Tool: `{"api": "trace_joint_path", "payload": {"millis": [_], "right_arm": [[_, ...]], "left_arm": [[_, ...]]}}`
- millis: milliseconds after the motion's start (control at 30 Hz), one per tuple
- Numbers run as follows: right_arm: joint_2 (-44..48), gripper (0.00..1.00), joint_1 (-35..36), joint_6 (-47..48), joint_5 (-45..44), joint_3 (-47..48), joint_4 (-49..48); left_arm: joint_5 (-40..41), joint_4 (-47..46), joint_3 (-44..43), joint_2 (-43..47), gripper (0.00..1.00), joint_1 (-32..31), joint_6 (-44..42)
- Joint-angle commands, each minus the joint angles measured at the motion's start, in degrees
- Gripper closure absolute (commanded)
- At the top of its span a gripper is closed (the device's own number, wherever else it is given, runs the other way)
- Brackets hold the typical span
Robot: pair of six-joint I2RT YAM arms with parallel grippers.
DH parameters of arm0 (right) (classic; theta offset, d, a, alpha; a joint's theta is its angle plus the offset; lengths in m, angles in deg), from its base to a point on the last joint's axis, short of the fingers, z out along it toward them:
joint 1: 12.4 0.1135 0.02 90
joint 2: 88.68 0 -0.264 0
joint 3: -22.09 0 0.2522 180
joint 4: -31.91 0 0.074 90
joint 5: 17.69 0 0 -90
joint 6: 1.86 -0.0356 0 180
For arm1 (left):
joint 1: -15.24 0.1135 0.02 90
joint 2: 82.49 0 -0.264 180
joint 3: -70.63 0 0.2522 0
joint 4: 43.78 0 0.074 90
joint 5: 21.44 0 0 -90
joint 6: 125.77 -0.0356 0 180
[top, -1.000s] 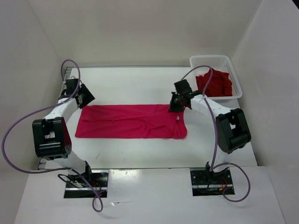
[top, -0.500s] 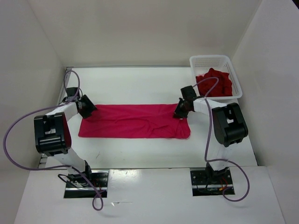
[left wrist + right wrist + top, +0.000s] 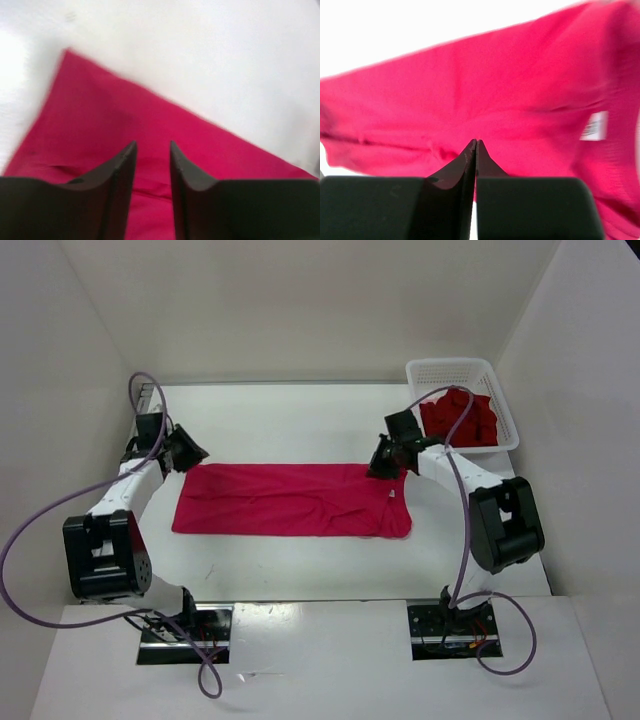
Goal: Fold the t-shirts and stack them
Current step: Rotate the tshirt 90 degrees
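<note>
A: So, where does the magenta shirt (image 3: 290, 500) lie?

B: Flat on the worktop (image 3: 290, 420), folded into a long band running left to right between the two arms. A dark red shirt (image 3: 460, 418) sits bunched in the basket (image 3: 450, 368) at the far right.

A: And the end effectors?

B: The left end effector (image 3: 188, 453) hovers over the band's far-left corner, fingers spread, nothing between them. The right end effector (image 3: 380, 465) is above the far-right edge, fingers pressed together; I see no cloth in them.

A: How will it handle?

B: Light, thin and limp, I judge, so it sags and slides. Pinch the layers together at the end corners and lift evenly, or the fold may spill open.
</note>
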Motion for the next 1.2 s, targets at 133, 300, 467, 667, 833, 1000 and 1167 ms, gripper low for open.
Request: {"api": "trace_joint_path", "payload": {"millis": [133, 300, 467, 667, 833, 1000, 1167], "right_arm": [[-5.72, 0.99, 7.67, -2.92, 0.75, -2.79, -3.72], [-13.02, 0.99, 7.68, -2.92, -0.3, 2.72, -4.26], [-28.02, 0.99, 7.07, -1.52, 0.39, 21.57, -1.28], [-60.49, 0.99, 7.07, 0.77, 3.02, 78.48, 15.92], [-59.76, 0.96, 6.1, -1.52, 9.45, 88.56, 16.54], [-35.26, 0.78, 9.17, 5.6, -0.3, 73.03, 16.84], [-13.15, 0.52, 11.37, 3.24, 3.03, 44.71, 1.84]], "left_arm": [[-0.9, 0.29, -3.45, 6.55, 0.76, -11.17, -4.05], [-2.91, 1.43, -0.12, 9.63, 0.74, -12.41, -4.57], [-4.06, 3.99, 1.03, 12.79, 0.7, -12.41, -5.89], [-6.26, 6.89, 0.42, 12.81, 0.67, -12.41, -5.9], [-5.73, 9.17, -2.39, 12.8, 0.65, -12.94, -6.95], [-5.73, 9.09, -4.41, 11.75, 0.64, -12.94, -6.08], [-6.43, 7.15, -6.09, 11.13, 0.74, -12.94, -4.23]]}}
